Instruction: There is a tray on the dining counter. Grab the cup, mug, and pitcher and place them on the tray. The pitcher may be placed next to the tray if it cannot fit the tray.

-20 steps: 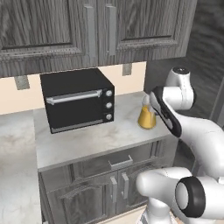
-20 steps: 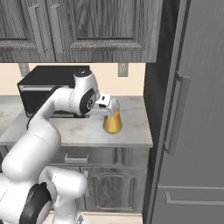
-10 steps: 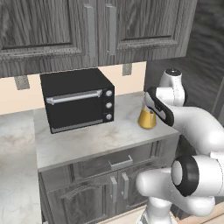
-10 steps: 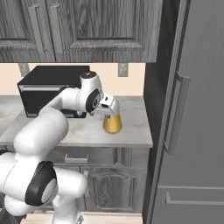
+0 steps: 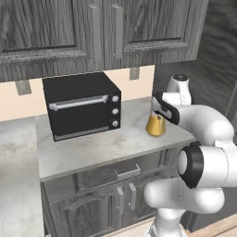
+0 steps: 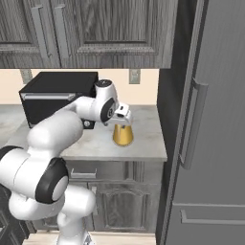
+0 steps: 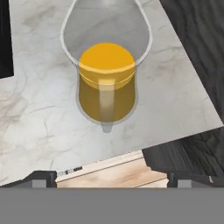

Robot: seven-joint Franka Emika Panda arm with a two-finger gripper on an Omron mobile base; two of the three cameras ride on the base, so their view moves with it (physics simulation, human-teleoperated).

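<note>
the pitcher [image 5: 156, 126] stood upright on the pale marble counter [image 5: 92, 150], near its right end, to the right of the black oven [image 5: 81, 105] and well apart from it. it looked like clear glass, flared wide at the base and pinched to a narrower neck, with orange-yellow filling the lower half. from above, in the hand view, the pitcher [image 7: 106, 83] showed a round rim with a bright yellow disc inside and an amber shadow under it, ringed by a pale glass outline. the gripper [image 6: 121, 115] hung right over the pitcher [image 6: 123, 135], fingers spread fully wide and gripping nothing; in the hand view the two dark tips sat far apart at the bottom corners, clear of the glass. a tall grey fridge [image 6: 210, 143] stood just right of the counter, dark cabinets [image 5: 92, 32] above.
</note>
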